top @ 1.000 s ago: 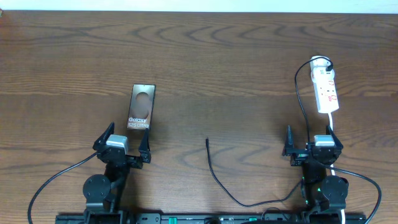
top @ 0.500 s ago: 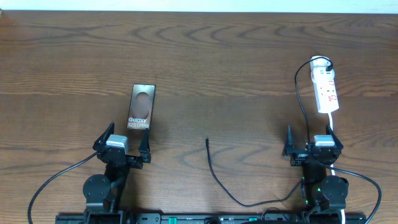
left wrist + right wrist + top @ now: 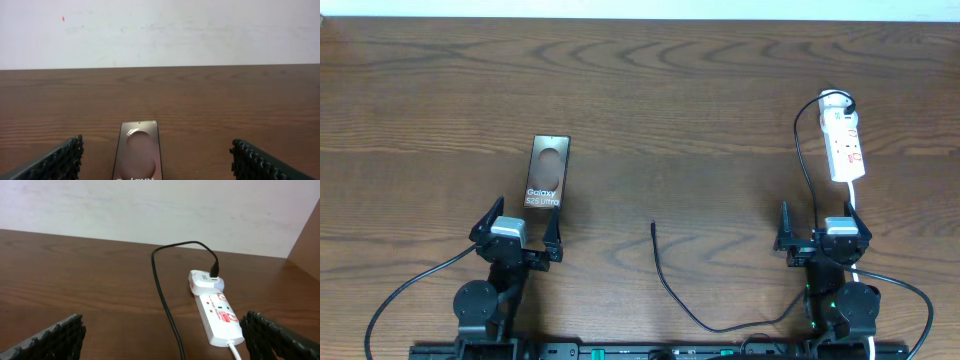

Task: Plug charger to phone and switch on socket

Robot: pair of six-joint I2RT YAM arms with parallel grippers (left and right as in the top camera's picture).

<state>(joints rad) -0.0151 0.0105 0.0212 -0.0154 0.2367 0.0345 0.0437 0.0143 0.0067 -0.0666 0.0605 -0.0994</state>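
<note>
The bronze phone point(image 3: 546, 172) lies flat at the left, text end toward my left gripper point(image 3: 516, 234), which is open and empty just in front of it. In the left wrist view the phone point(image 3: 138, 153) lies between the open fingers point(image 3: 155, 165). The black charger cable point(image 3: 665, 282) lies loose on the table, its tip point(image 3: 653, 226) near the middle. The white socket strip point(image 3: 844, 143) lies at the far right with a white adapter in it. My right gripper point(image 3: 823, 240) is open and empty just in front of it. The right wrist view shows the strip point(image 3: 218, 314) and cable point(image 3: 164, 291) between the open fingers point(image 3: 165, 340).
The strip's white cord point(image 3: 854, 205) runs back toward the right arm. The wooden table point(image 3: 700, 100) ends at a white wall behind.
</note>
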